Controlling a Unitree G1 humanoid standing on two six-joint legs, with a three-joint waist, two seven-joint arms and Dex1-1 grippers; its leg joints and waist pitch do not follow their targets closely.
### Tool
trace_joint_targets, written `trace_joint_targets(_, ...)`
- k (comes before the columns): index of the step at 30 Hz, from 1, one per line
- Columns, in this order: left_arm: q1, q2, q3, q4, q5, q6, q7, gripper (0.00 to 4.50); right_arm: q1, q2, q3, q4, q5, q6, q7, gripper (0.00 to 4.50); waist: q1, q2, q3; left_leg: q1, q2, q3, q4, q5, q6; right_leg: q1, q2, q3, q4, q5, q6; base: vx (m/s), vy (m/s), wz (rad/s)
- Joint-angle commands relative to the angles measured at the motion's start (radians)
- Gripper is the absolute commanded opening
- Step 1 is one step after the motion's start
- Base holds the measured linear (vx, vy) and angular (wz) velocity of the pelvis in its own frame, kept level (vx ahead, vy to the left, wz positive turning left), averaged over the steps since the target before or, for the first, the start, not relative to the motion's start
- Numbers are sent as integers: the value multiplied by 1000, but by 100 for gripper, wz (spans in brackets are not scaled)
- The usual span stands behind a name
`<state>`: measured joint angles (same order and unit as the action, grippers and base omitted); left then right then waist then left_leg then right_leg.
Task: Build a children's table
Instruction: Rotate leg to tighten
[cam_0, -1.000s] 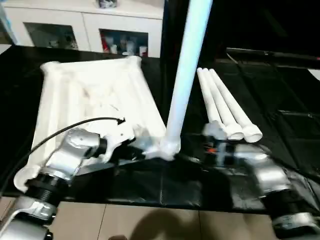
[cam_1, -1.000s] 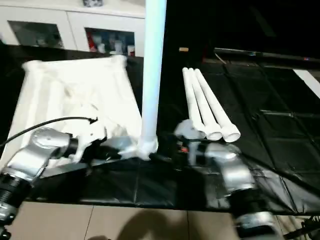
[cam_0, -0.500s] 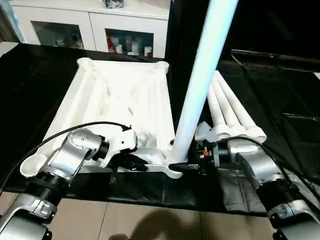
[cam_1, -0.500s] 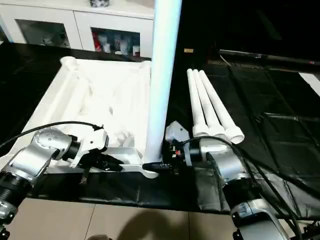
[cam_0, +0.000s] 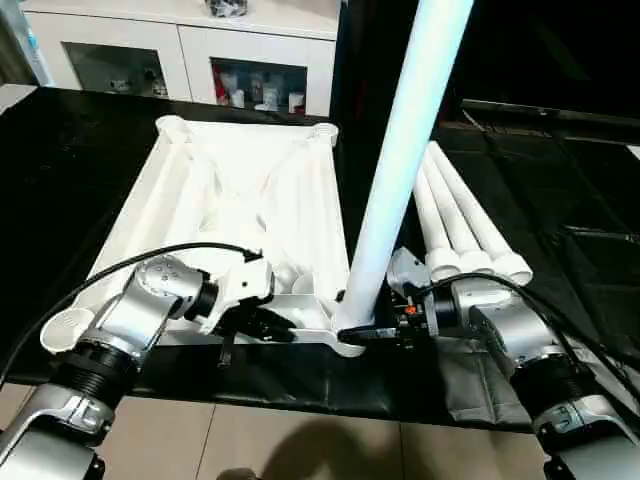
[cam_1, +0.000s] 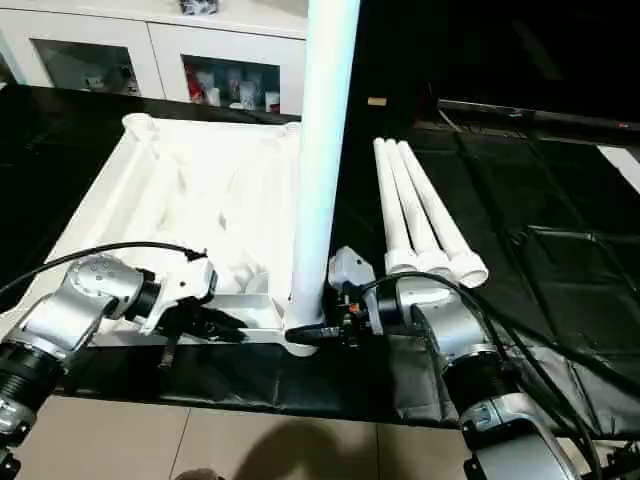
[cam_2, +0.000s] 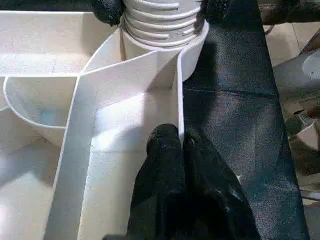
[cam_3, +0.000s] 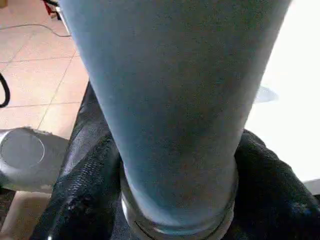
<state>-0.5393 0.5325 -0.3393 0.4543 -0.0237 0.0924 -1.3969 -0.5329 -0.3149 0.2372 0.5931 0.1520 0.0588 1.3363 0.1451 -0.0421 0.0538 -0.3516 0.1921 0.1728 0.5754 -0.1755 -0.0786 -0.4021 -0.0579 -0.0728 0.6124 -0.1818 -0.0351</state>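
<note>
The white tabletop (cam_0: 230, 190) lies underside up on the black table. One white leg (cam_0: 400, 170) stands upright in its near right corner socket (cam_2: 165, 30). My left gripper (cam_0: 275, 325) is shut on a thin rib of the tabletop just beside that socket; in the left wrist view, its fingertips (cam_2: 167, 145) pinch the wall. My right gripper (cam_0: 375, 333) is at the foot of the upright leg. Its black fingers (cam_3: 85, 200) press against both sides of the leg (cam_3: 175, 100). Three more legs (cam_0: 460, 225) lie side by side to the right of the tabletop.
A white cabinet with glass doors (cam_0: 200, 60) stands behind the table. The table's near edge (cam_0: 300, 385) runs just below both grippers, with tiled floor (cam_0: 300, 440) beyond it. A black cable (cam_0: 150, 260) loops over my left forearm.
The camera has shifted. My right gripper has come in from the right to the foot of the upright leg and its fingers have closed in around it. The left gripper keeps its pinch.
</note>
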Motion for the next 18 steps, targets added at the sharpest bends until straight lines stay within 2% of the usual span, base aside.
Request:
trace_joint_targets(1,-10,-10,-23,9,11,10,-14,0,13,10,-1,-19,19,12,9,272,-4,7,-64,5,44,-8,-60,-187,31,52,-87,53,-73,-252,-165,0,0,0)
trace_joint_targets(6,-5,-47,21,-7,-12,92,79,0,62,68,-13,-65,26,71,-101,271,-4,13,-61,9,44,-9,-63,-208,20,49,-87,54,-78,-272,-162,0,0,0)
trace_joint_targets(8,-1,-86,56,-24,-30,153,159,0,61,119,-22,-35,-1,89,-223,271,-11,11,-59,10,42,-14,-67,-243,2,49,-90,53,-84,-354,-146,0,0,0)
trace_joint_targets(9,-1,-86,56,-24,-30,153,159,0,61,119,-22,-35,-1,89,-223,271,-12,14,-59,11,42,-14,-67,-251,-3,48,-91,53,-87,-372,-142,0,0,0)
trace_joint_targets(10,1,-106,70,-33,-34,174,200,0,56,149,-28,-19,-8,104,-278,271,-17,11,-56,9,40,-16,-69,-264,-8,49,-93,52,-92,-414,-129,0,0,0)
trace_joint_targets(11,6,-146,98,-63,-44,232,277,0,31,213,-55,22,-1,118,-379,271,-23,14,-55,9,41,-19,-72,-273,-21,48,-95,50,-93,-447,-120,0,0,0)
trace_joint_targets(12,9,-183,122,-90,-49,286,345,0,9,268,-80,47,12,139,-456,271,-31,13,-53,7,40,-20,-72,-284,-23,46,-95,50,-97,-471,-116,0,0,0)
trace_joint_targets(13,9,-188,125,-94,-49,295,356,0,5,276,-85,51,15,143,-468,271,-43,11,-54,8,37,-24,-72,-295,-32,48,-98,45,-101,-512,-110,0,0,0)
trace_joint_targets(14,12,-237,153,-132,-48,362,446,0,-30,340,-120,88,33,162,-561,270,-50,11,-56,5,36,-24,-70,-279,-27,50,-97,46,-103,-511,-101,0,0,0)
trace_joint_targets(15,12,-237,153,-132,-48,362,446,0,-30,340,-120,88,33,162,-561,270,-52,7,-57,6,38,-23,-69,-272,-25,49,-96,47,-101,-498,-101,0,0,0)
trace_joint_targets(16,11,-266,168,-151,-44,394,494,0,-48,365,-134,102,41,169,-596,270,-54,8,-55,8,35,-21,-67,-267,-13,44,-93,48,-104,-487,-105,0,0,0)
trace_joint_targets(17,10,-290,178,-170,-41,425,530,0,-64,384,-141,115,44,172,-620,270,-54,10,-58,8,36,-18,-65,-248,-7,45,-94,51,-100,-454,-114,0,0,0)
trace_joint_targets(18,11,-316,182,-195,-32,453,567,0,-78,400,-142,128,35,172,-648,270,-55,6,-61,2,37,-17,-65,-219,0,51,-90,51,-93,-399,-124,0,0,0)
